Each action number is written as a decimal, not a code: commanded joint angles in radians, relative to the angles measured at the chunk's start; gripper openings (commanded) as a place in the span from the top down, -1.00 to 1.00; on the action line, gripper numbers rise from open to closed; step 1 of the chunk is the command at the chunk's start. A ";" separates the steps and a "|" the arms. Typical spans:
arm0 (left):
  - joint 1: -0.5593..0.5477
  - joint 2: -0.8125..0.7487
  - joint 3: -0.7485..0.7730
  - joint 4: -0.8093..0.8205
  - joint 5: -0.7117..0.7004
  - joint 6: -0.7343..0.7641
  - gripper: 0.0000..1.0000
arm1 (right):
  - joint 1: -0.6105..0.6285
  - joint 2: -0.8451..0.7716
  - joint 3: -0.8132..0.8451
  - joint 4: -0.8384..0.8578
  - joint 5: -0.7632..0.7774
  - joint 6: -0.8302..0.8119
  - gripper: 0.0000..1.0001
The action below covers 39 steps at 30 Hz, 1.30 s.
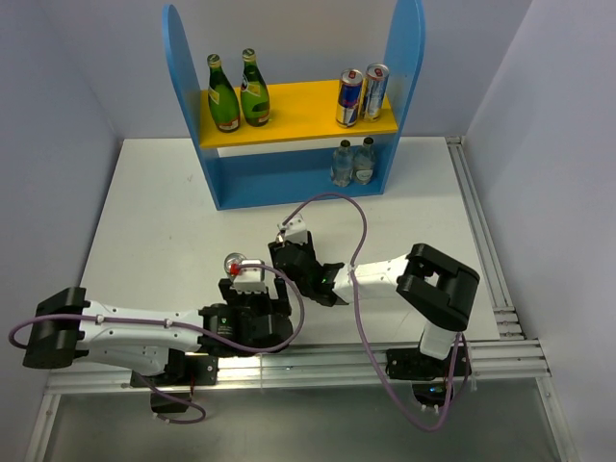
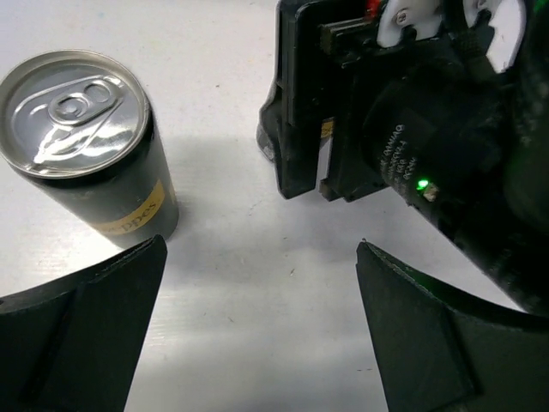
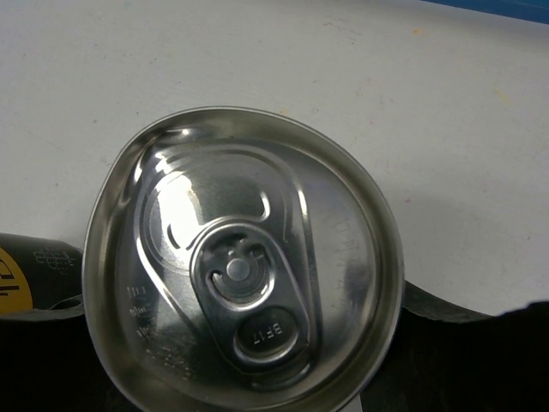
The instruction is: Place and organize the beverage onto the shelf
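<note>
Your right fingers (image 3: pixel 253 356) are clamped on a can (image 3: pixel 244 257), lid toward the wrist camera. Your left fingers (image 2: pixel 257 292) are spread wide over bare worktop (image 2: pixel 223 51) with nothing between them. A second can (image 2: pixel 81 142) stands just past one tip. Both sit mid-width, toward the worktop's near edge. The shelf (image 1: pixel 183 87) is at the far edge, with green bottles (image 1: pixel 239 91) and tall cans (image 1: pixel 361 94) on the yellow board (image 1: pixel 298 106) and water bottles (image 1: pixel 353 162) below.
</note>
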 commanded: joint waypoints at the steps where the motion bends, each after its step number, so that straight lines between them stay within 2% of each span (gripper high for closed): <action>1: -0.015 0.018 0.016 -0.193 -0.057 -0.170 -0.99 | 0.002 0.006 0.043 0.016 0.052 0.007 1.00; 3: -0.013 -0.002 -0.022 -0.147 -0.060 -0.158 -0.99 | 0.002 0.002 0.043 0.013 0.055 0.007 1.00; 4: -0.007 -0.011 -0.039 -0.112 -0.049 -0.106 -0.99 | 0.001 0.001 0.045 0.012 0.056 0.007 1.00; 5: 0.001 -0.022 -0.053 -0.028 -0.032 -0.069 -0.99 | 0.001 0.001 0.045 0.008 0.056 0.008 1.00; 13: 0.140 -0.071 -0.117 0.210 0.020 0.195 -0.99 | -0.006 -0.019 0.026 0.015 0.053 0.019 1.00; 19: 0.249 -0.051 -0.149 0.354 0.087 0.282 -0.99 | -0.018 -0.042 0.005 0.022 0.047 0.028 1.00; 27: 0.352 0.026 -0.128 0.422 0.118 0.318 -0.99 | -0.030 -0.054 -0.012 0.031 0.033 0.039 1.00; 39: 0.547 0.096 -0.145 0.624 0.192 0.466 -0.99 | -0.055 -0.054 -0.023 0.047 0.023 0.045 1.00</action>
